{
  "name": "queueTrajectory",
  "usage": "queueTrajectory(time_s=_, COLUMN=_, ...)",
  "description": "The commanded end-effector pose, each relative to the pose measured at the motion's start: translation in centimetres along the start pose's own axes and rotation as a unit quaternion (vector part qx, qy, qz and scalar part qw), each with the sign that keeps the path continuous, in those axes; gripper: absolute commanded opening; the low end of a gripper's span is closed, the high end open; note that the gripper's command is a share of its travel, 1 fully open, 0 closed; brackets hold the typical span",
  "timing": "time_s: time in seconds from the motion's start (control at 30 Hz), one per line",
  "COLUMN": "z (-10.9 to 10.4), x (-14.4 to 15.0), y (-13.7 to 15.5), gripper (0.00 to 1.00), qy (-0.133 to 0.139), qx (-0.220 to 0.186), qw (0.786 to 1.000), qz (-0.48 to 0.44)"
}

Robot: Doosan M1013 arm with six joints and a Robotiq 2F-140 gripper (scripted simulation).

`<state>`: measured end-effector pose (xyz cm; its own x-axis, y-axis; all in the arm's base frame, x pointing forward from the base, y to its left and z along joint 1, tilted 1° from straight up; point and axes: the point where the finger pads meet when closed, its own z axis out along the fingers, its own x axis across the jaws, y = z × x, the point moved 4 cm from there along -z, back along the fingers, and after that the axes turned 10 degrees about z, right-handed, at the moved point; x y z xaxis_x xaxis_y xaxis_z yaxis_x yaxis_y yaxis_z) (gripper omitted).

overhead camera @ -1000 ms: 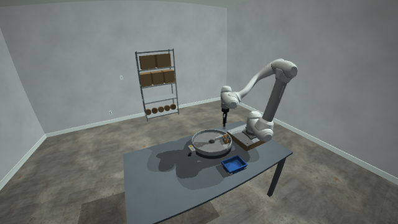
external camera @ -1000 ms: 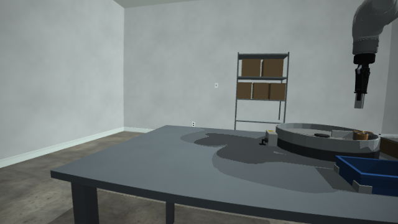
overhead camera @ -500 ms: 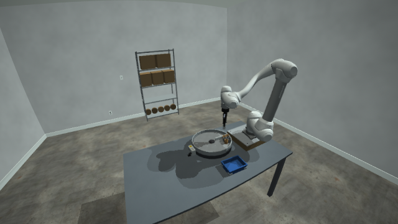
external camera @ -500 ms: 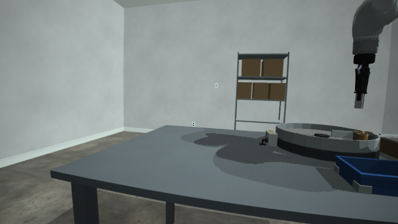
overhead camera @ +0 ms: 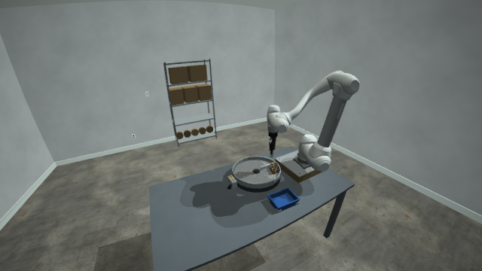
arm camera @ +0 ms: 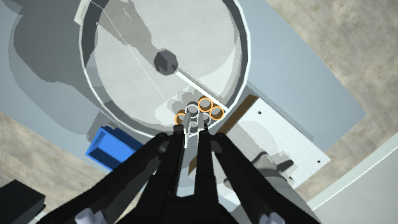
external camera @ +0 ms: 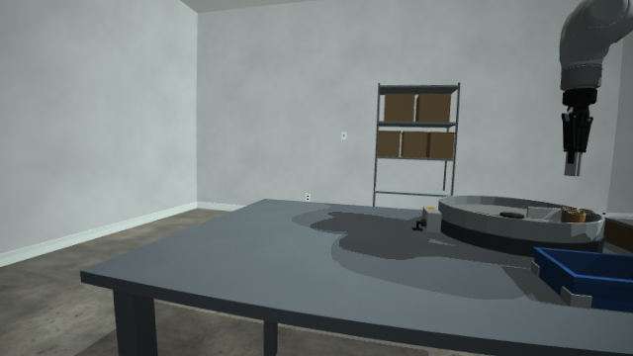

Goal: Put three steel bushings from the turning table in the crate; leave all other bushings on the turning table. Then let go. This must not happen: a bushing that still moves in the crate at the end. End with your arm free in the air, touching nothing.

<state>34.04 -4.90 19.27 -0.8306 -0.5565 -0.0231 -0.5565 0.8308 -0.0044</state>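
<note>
While you hold above the turning table, claw (overhead camera: 272,153) (external camera: 573,173) (arm camera: 194,119): drawn nearly together, a narrow gap left between its fingers, nothing held
Steel bushings: hollow grey metal rings (arm camera: 192,110) in a tight cluster on the round grey turning table (overhead camera: 256,182) (external camera: 495,226) (arm camera: 135,90), near its rim; at least three show in the wrist view
From claw to steel bushings: chiefly downward, well apart in height; the claw is far nearer to them than to the crate
Long axis: upright, open ends facing up, so your descent should run along it
Copper bushings: orange-brown metal rings (overhead camera: 274,171) (external camera: 574,216) (arm camera: 205,104) pressed in beside the steel, likely to be caught by a stray finger
Pale straight bar (arm camera: 200,91): just beside the cluster, a limit on your room to one side
Crate: open blue box (overhead camera: 290,204) (external camera: 603,288) (arm camera: 107,147) on the grey desk (overhead camera: 188,233) (external camera: 247,262) (arm camera: 310,95), outside the table's rim; you would need to lift over that rim
Your next move, as I judge it: line up over one steel ring, then go down
</note>
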Motion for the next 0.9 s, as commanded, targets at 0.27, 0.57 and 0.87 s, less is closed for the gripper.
queueTrajectory(time_s=0.27, z=2.8, x=-0.9, y=0.3, gripper=0.1, qy=0.001, qx=0.001, qw=0.982, qz=0.19)
queueTrajectory(time_s=0.57, z=5.0, x=-1.5, y=0.5, gripper=0.1, qy=0.0, qx=0.001, qw=0.938, qz=0.348)
queueTrajectory(time_s=0.87, z=6.4, x=-2.0, y=0.6, gripper=0.1, qy=0.0, qx=0.002, qw=0.893, qz=0.45)
